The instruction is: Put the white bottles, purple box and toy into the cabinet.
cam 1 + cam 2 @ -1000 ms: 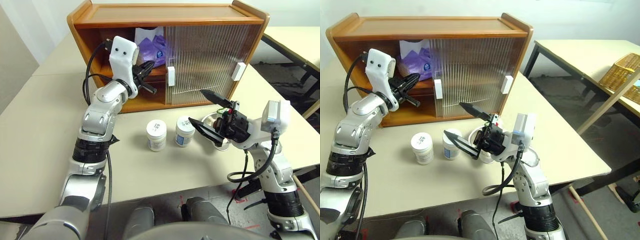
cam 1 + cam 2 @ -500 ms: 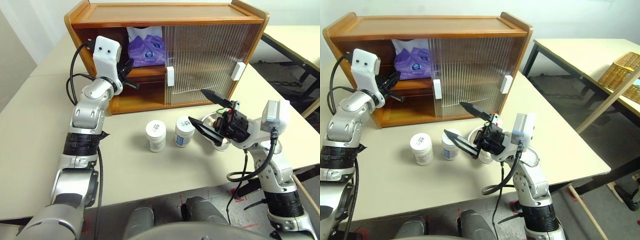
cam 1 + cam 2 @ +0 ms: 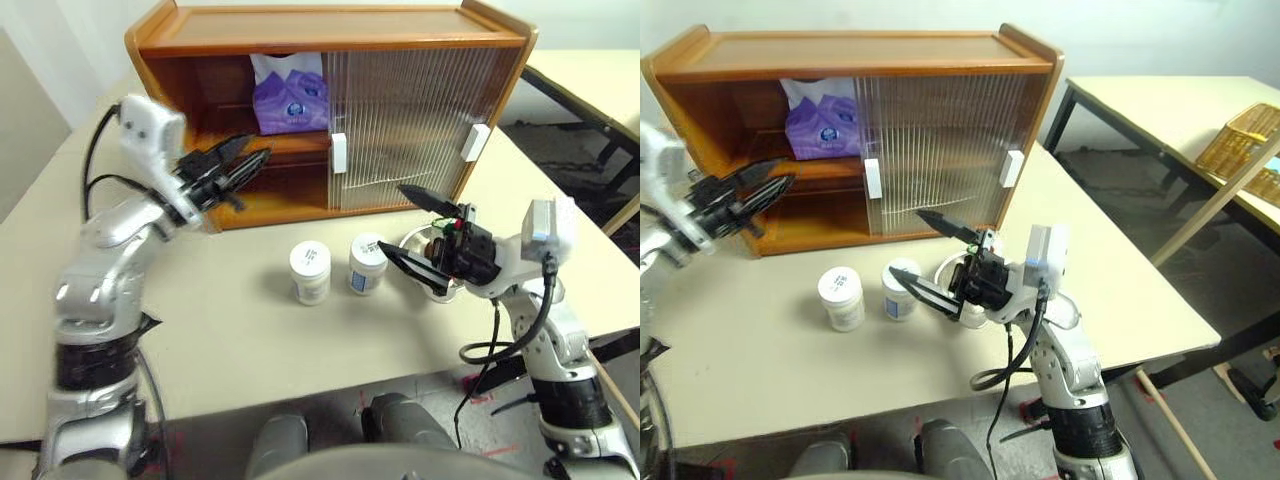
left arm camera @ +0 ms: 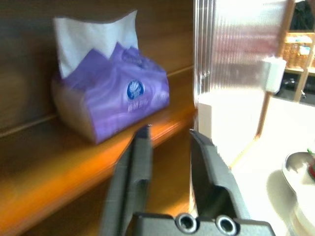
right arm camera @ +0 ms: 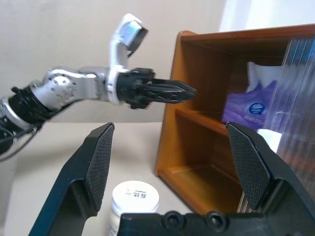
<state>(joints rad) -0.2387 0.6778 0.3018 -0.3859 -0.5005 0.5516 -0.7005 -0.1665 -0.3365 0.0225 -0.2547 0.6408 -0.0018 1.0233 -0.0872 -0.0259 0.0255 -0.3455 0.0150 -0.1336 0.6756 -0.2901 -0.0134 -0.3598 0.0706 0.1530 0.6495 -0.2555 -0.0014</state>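
The purple box (image 3: 290, 98) rests on the inner shelf in the open left half of the cabinet (image 3: 330, 30). My left gripper (image 3: 255, 152) hovers just outside that opening, level and open, with nothing between its fingers (image 4: 134, 162). Both white bottles (image 3: 309, 272) (image 3: 367, 263) stand side by side on the table in front of the cabinet. Just right of them my right gripper (image 3: 390, 218) is open and empty, pointing left. The toy is mostly hidden behind it; a bit of red and green shows in the steel bowl (image 3: 422, 243).
Both ribbed sliding doors (image 3: 400, 120) cover the cabinet's right half, with white handles (image 3: 340, 152) at their edges. The table's right edge lies close behind my right arm. A second table with a wicker basket (image 3: 1240, 150) stands further right.
My left gripper has let go of the purple box, opened, and drawn back and left out of the cabinet. The box stays on the shelf. The right arm has kept still.
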